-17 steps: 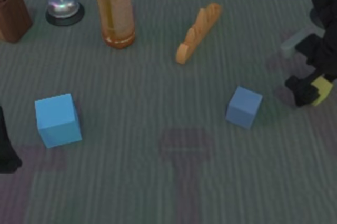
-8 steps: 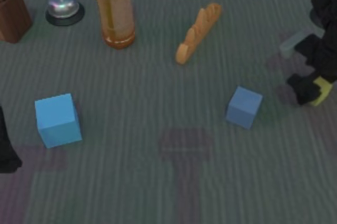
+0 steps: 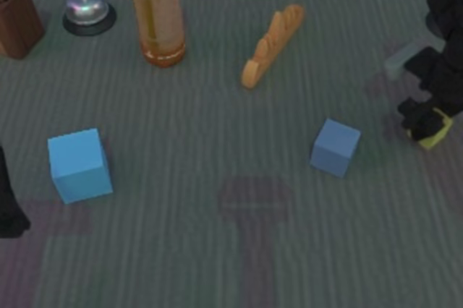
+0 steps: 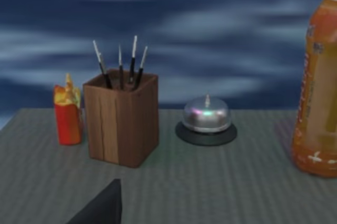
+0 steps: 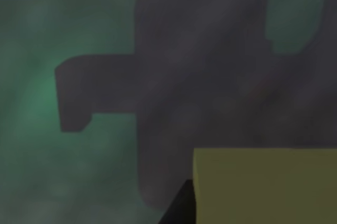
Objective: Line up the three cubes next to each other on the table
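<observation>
The right gripper (image 3: 425, 126) hangs near the table's right edge, its black fingers clamped on the small lime-green cube (image 3: 435, 129), which shows as a yellowish corner beyond the dark fingers. In the right wrist view that cube (image 5: 266, 186) fills one corner of the picture above a broad grey shadow on the table (image 5: 31, 92).

Taking the slate-blue cube (image 3: 336, 147) as the landmark: it sits on the table just left of the held cube, apart from it, turned slightly askew. The sky-blue cube (image 3: 79, 165) lies well apart to its left, near the left edge. Behind the slate-blue cube and to its left a baguette (image 3: 273, 45) lies slanted; farther left along the back stand an orange drink bottle (image 3: 155, 11), a silver call bell (image 3: 87, 9) and a brown wooden pen holder (image 3: 16, 19).

The table (image 3: 231, 250) is dark grey-green, finely ribbed, with faint purplish patches. Behind it runs a dark blue, cloud-streaked backdrop (image 4: 168, 24).

The left gripper (image 3: 10, 207) is cut off by the left edge, well left of the slate-blue cube; whether its fingers are apart or together cannot be told. The left wrist view adds a red carton of fries (image 4: 67, 116) beside the pen holder.
</observation>
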Controlling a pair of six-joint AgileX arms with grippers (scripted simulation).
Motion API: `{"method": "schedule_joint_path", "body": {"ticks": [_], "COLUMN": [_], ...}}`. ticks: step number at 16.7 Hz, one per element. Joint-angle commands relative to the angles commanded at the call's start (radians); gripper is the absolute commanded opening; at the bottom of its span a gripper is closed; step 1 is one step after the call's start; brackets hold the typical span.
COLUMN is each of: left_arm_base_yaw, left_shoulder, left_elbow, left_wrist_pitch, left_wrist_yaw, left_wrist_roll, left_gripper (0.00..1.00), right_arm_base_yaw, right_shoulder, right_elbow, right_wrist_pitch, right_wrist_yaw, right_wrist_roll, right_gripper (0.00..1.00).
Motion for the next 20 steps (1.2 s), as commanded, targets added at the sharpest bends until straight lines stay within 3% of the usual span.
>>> {"method": "schedule_joint_path", "body": {"ticks": [6,13,20], "left_arm_base_yaw": [0.000,0.000,0.000], "left_shoulder": [0.000,0.000,0.000], "left_elbow": [0.000,0.000,0.000], "left_wrist_pitch": [0.000,0.000,0.000], "left_wrist_yaw": [0.000,0.000,0.000], "left_wrist_roll": [0.000,0.000,0.000], "left_gripper": [1.00,1.00,1.00], "right_arm_base_yaw": [0.002,0.008,0.011], "right_shoulder": [-0.042,-0.104,-0.107], "right_elbow": [0.019,0.159,0.166], "right_wrist_pitch": [-0.037,-0.246,-0.256], "right_wrist_yaw": [-0.014,-0.015,-0.015], "right_wrist_roll": [0.010,0.011,0.026], "right_gripper": [0.00,0.00,0.00]}}
